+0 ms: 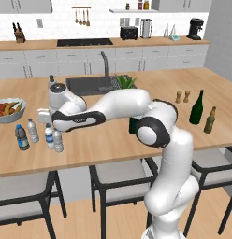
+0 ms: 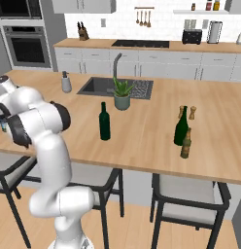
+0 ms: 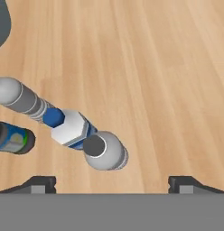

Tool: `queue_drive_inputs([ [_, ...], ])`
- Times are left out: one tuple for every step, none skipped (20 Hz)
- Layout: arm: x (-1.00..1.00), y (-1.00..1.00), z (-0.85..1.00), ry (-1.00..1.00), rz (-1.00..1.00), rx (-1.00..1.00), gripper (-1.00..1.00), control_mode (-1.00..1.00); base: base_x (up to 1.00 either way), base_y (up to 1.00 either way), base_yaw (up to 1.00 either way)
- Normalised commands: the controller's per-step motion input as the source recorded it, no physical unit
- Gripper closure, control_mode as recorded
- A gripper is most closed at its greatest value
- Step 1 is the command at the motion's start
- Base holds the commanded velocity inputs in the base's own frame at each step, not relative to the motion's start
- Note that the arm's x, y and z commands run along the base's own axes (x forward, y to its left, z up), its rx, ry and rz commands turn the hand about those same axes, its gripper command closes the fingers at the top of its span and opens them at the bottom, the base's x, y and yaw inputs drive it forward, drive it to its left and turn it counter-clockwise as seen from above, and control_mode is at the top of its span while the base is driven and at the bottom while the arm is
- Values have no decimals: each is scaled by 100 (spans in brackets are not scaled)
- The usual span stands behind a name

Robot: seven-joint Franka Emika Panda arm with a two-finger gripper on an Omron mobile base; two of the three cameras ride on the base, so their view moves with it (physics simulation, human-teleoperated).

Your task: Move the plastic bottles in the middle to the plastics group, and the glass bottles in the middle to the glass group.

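A white robot arm reaches left across a wooden kitchen island (image 1: 113, 140), its gripper (image 3: 111, 184) hanging with jaws spread wide and nothing between them, directly above a cluster of small plastic bottles near the island's front edge toward its left end. In the hand view, looking straight down, the plain greyish-clear bottle (image 3: 106, 150) stands nearest the fingertips (image 3: 39, 182), touching the blue-capped, blue-labelled water bottle (image 3: 68, 127) just beyond it; in the left base view the same pair, greyish-clear (image 1: 58, 140) and blue-capped (image 1: 49, 136), stands upright below the hand. Just beside them toward the left end stand the dark-capped bottle with a blue label (image 1: 21, 137) and the clear pale-capped bottle (image 1: 32, 130), all four close together. Further back on that end sits a bowl of fruit (image 1: 9, 110). Near the middle of the island the tall, very dark green wine bottle (image 2: 104, 121) stands upright, well apart from the plastics, with a potted plant (image 2: 122, 94) behind it beside the sink (image 2: 95, 86). Toward the right end, near the front edge, the brighter green wine bottle (image 2: 181, 126) and the amber beer bottle (image 2: 186, 143) stand just beside each other, two small wooden shakers (image 2: 192, 113) behind them
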Motion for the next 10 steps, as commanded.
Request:
queue_drive_inputs([
  [-69,-64,9,-4,0,0,-100,-100,0,0,0],
  [-70,-75,2,-6,0,0,-100,-100,0,0,0],
  [-67,-80,0,-5,0,5,-100,-100,0,0,0],
  [-61,-75,3,-5,0,4,-100,-100,0,0,0],
  [-57,-77,6,-5,0,4,-100,-100,0,0,0],
  [-55,-78,8,-6,0,5,-100,-100,0,0,0],
  [-54,-79,9,-8,1,4,-100,-100,0,0,0],
  [-51,-79,12,-9,1,4,-100,-100,0,0,0],
  [-45,-75,14,-8,1,0,-100,-100,0,0,0],
  [-38,-76,20,-9,1,0,-100,-100,0,0,0],
])
